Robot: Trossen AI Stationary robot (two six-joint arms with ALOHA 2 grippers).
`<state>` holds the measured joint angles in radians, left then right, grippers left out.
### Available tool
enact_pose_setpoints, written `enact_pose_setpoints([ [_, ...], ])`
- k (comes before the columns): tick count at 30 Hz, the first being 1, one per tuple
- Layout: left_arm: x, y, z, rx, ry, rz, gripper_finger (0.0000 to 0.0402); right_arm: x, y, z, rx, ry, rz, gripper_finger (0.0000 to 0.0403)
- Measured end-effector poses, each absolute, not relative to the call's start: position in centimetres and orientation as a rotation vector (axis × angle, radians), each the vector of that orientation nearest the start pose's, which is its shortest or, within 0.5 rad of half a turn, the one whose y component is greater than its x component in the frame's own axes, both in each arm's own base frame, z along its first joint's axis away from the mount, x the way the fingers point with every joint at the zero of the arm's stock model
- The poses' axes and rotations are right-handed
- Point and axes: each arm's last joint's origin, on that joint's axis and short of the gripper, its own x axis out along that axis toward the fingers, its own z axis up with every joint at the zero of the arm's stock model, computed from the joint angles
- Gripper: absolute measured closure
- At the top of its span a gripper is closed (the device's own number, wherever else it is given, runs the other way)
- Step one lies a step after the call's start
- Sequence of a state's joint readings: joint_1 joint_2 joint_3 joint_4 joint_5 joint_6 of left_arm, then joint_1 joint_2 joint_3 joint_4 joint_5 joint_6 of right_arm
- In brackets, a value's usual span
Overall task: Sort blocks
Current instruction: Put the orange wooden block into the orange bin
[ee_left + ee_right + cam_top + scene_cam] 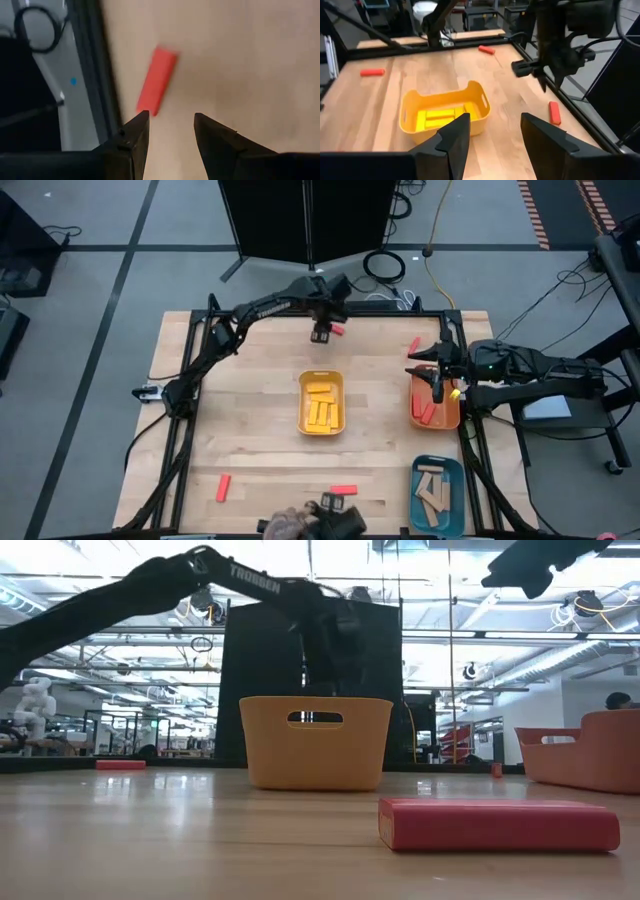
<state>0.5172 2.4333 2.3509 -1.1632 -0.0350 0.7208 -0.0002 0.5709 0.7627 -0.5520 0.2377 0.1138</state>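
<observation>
My left gripper (170,131) hangs spread and empty over a red block (157,80) at the table's (250,420) far edge.

The block lies flat well below its fingertips, untouched. My right gripper (492,132) hovers spread and empty above the orange tray (447,415), which holds red blocks. The yellow tray (321,402) mid-table holds yellow blocks and the teal tray (437,494) tan ones. More red blocks lie loose along the near edge (222,488) and near the far right corner (414,344).
</observation>
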Motion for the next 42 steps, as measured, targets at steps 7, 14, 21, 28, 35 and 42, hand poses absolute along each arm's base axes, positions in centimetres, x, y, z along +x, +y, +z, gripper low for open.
enact_pose_setpoints([
  [7,42.7,26.3,21.8,0.258,1.33,0.061,0.0249,12.5,-0.7,30.7,0.063,0.383,-0.264,0.0234],
  [14,43.1,26.6,21.1,0.286,1.311,0.046,0.0249,16.2,-1.5,29.0,0.108,0.414,-0.315,0.0234],
  [21,41.7,29.5,18.6,0.311,1.368,0.001,0.0249,19.1,-2.1,27.1,0.124,0.504,-0.348,0.0234],
  [28,42.1,30.6,16.8,0.403,1.343,-0.04,0.0249,20.7,-2.8,26.4,0.133,0.496,-0.37,0.0234],
  [35,43.1,30.2,17.0,0.518,1.277,-0.104,0.0249,21.6,-4.1,25.6,0.174,0.515,-0.364,0.0234],
  [42,43.6,29.4,15.9,0.508,1.266,-0.19,0.0249,22.1,-4.9,24.8,0.223,0.547,-0.346,0.0234],
])
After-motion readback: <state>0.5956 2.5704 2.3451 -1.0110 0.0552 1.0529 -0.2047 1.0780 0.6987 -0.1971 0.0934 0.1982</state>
